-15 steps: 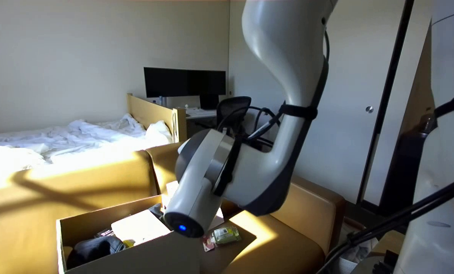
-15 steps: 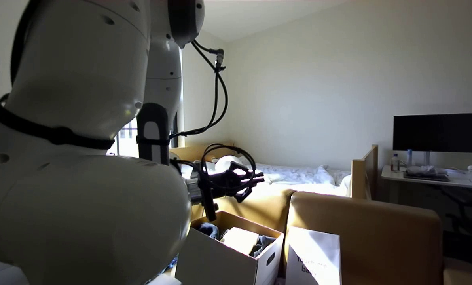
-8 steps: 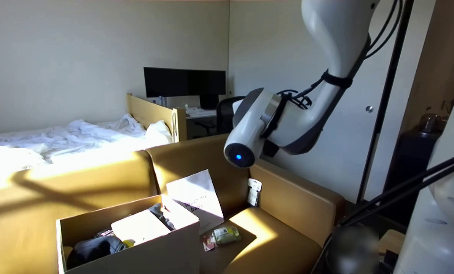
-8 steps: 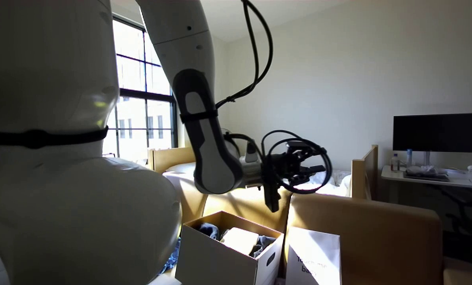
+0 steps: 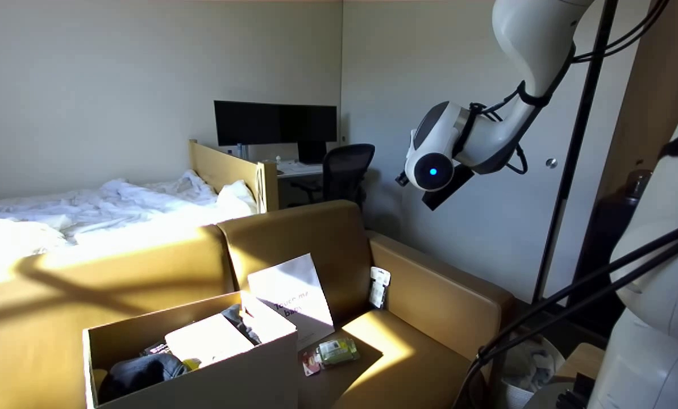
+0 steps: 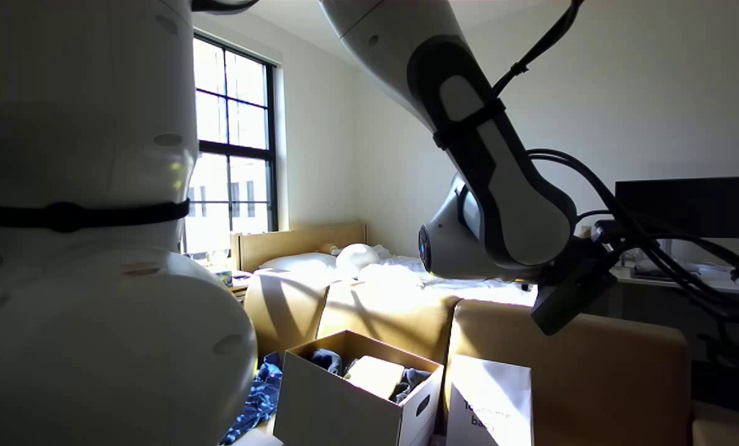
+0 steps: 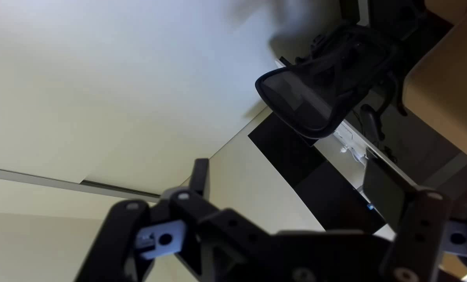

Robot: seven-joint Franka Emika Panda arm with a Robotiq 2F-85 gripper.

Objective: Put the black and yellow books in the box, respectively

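I read the box as matt cardboard, the dark heap in it as soft cloth, and the sofa as smooth and leather-like with a slight sheen. The bedding shows me crumpled cloth, the bed end smooth wood. My arm looks like smooth, glossy plastic, my gripper mostly matt with a few bare metal plates, and the door knob polished metal.

In both exterior views we read "Touch me baby" on the white panel; the print on the green packet to its right was too small for us.
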